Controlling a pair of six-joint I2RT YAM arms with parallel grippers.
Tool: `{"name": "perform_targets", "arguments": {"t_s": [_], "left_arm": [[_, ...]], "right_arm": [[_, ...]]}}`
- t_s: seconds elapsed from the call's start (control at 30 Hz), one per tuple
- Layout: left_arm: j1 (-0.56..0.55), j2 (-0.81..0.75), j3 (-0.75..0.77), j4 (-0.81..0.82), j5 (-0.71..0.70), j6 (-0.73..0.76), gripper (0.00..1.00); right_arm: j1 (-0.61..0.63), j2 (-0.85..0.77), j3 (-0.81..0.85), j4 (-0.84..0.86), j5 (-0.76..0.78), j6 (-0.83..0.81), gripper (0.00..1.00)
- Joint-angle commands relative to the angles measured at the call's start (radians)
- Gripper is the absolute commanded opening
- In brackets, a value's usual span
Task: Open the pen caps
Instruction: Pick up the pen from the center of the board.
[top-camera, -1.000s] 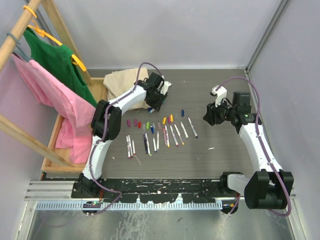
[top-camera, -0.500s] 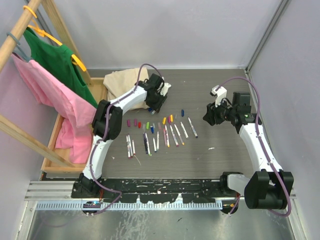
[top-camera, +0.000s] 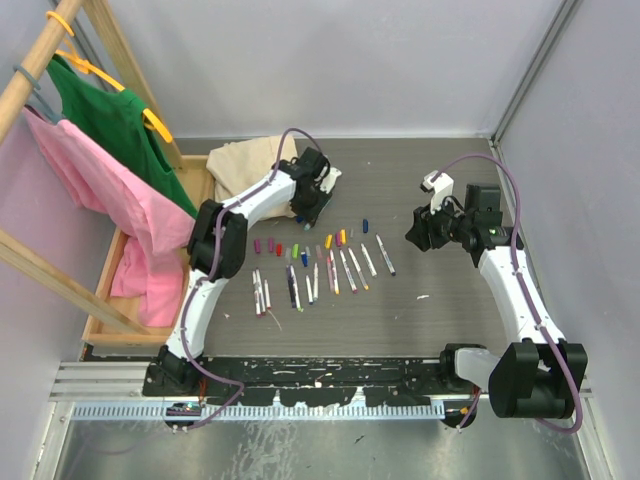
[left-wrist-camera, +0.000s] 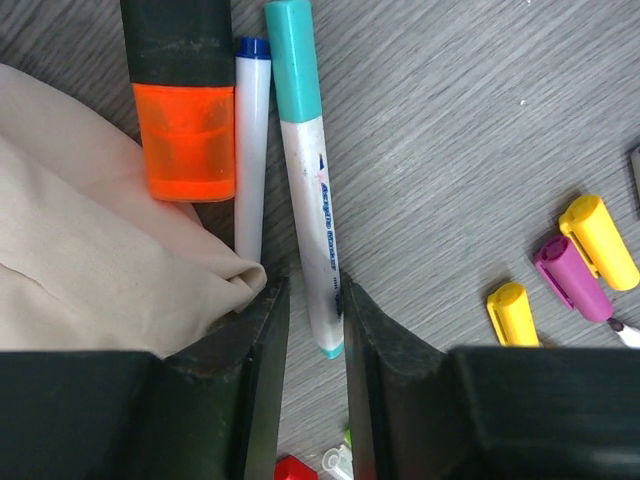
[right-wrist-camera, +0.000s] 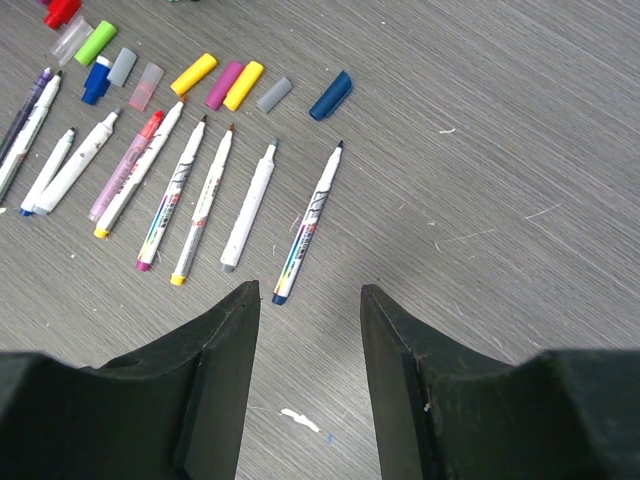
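The left tool (left-wrist-camera: 315, 300) has been edged down by the beige cloth (left-wrist-camera: 80, 250), jaws narrowly parted astride the pen (left-wrist-camera: 308, 200) beside it, its teal cap (left-wrist-camera: 290, 60) not yet removed; the right tool (right-wrist-camera: 305, 295) is held open and empty.

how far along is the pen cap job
Mostly done: a row of pens lies bare-tipped, with loose caps lined up beyond them. In hand: the left tool straddles the end of the teal-capped pen, jaws not visibly clamped on it. Left: that pen and the blue-capped pen beside it are both capped. The right tool hangs open and empty to the right of the row.
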Motion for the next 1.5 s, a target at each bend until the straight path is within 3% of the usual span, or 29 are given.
{"name": "perform_targets", "arguments": {"t_s": [0.0, 0.37, 0.8, 0.97, 1.07, 1.2, 1.3, 1.47], "left_arm": [[-0.008, 0.022, 0.047, -0.059, -0.023, -0.019, 0.26], [-0.017, -0.074, -0.030, 0.040, 0.026, -0.056, 0.00], [-0.018, -0.432, -0.399, 0.385, 0.112, -0.167, 0.00], [-0.018, -0.614, -0.613, 0.607, 0.214, -0.272, 0.00], [-0.021, -0.735, -0.782, 0.803, 0.288, -0.370, 0.00], [-0.043, -0.889, -1.025, 1.103, 0.319, -0.509, 0.00], [-0.074, -0.976, -1.157, 1.286, 0.301, -0.590, 0.00], [-0.184, -1.080, -1.309, 1.507, 0.191, -0.643, 0.00]], "right_arm": [[-0.006, 0.001, 0.018, 0.005, -0.031, 0.000, 0.51], [-0.006, -0.010, 0.021, -0.004, -0.098, 0.020, 0.51], [-0.006, -0.051, 0.016, 0.004, -0.327, 0.052, 0.51], [-0.006, -0.070, 0.015, 0.064, -0.439, 0.108, 0.51], [-0.006, -0.092, 0.002, 0.181, -0.503, 0.216, 0.50], [-0.004, -0.095, -0.041, 0.498, -0.610, 0.526, 0.50], [0.005, -0.084, -0.095, 0.790, -0.626, 0.808, 0.51], [0.021, -0.096, -0.230, 1.233, -0.631, 1.086, 0.59]]}}
